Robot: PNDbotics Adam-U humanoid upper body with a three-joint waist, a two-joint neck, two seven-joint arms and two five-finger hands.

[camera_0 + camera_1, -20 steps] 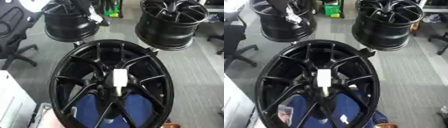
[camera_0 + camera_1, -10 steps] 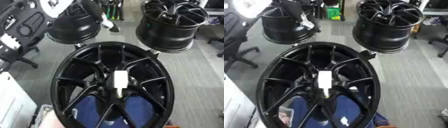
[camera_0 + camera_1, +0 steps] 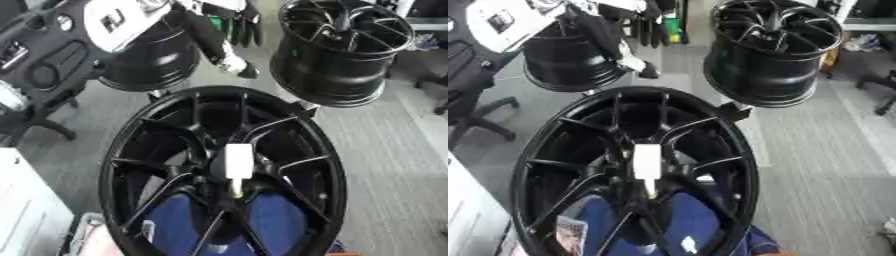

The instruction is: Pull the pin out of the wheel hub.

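A large black wheel hub (image 3: 131, 165) stands tilted in front of me and fills the middle of both views. At its centre sits the pin (image 3: 238, 161), with a white rectangular head and a short pale shaft below it. My left arm, black with a white panel (image 3: 122, 20), comes in from the upper left. Its hand (image 3: 233, 64) hangs above the hub's top rim, apart from the pin. The hand is blurred. My right hand does not show.
Two more black wheels stand behind, one at the back left (image 3: 149, 65) and one at the back right (image 3: 337, 50). A black office chair (image 3: 470, 107) is at the left. Blue cloth (image 3: 276, 220) shows through the spokes. A white surface (image 3: 26, 220) lies at the lower left.
My left arm has swung in from the upper left, across the back left wheel, toward the hub's top rim. The pin and the hub have not moved.
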